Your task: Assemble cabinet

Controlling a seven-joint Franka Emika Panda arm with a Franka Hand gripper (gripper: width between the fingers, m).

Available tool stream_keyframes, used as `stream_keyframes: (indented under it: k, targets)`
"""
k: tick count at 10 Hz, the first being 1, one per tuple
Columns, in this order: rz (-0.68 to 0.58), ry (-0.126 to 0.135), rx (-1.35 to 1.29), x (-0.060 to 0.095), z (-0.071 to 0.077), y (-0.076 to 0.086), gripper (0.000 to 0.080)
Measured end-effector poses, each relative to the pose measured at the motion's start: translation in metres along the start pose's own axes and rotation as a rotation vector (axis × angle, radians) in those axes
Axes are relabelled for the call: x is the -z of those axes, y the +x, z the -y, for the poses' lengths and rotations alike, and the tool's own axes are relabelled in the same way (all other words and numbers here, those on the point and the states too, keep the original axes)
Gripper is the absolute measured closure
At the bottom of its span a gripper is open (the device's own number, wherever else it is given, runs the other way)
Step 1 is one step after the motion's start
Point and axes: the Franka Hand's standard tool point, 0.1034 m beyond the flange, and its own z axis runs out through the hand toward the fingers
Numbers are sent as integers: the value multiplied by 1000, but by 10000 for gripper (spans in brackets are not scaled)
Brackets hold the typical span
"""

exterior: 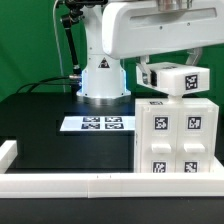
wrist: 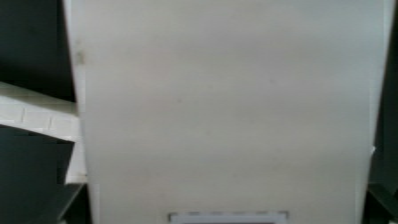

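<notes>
Cabinet [exterior: 175, 140]: large white plastic box, upright on black tabletop [exterior: 40, 115], at exterior view's right. The face in view carries black-and-white square tags in two columns, lower ones on the same two tall doors as the upper ones. Wrist view: plain white part between the gripper's fingers fills most of frame.

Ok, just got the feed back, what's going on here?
The Panda arm reaches toward the exterior view's right, its wrist just above the cabinet, the big tagged white box standing on the black table. A smaller tagged white part sits at the cabinet's top by the wrist; the jaws hold it. A plain white panel fills the wrist view. The marker board lies mid-table.
</notes>
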Motion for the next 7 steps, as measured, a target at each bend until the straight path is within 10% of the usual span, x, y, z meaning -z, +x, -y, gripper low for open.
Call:
stream_keyframes:
  k: [7]
  targets:
    - [10, 4, 18, -13, 7, 1, 249]
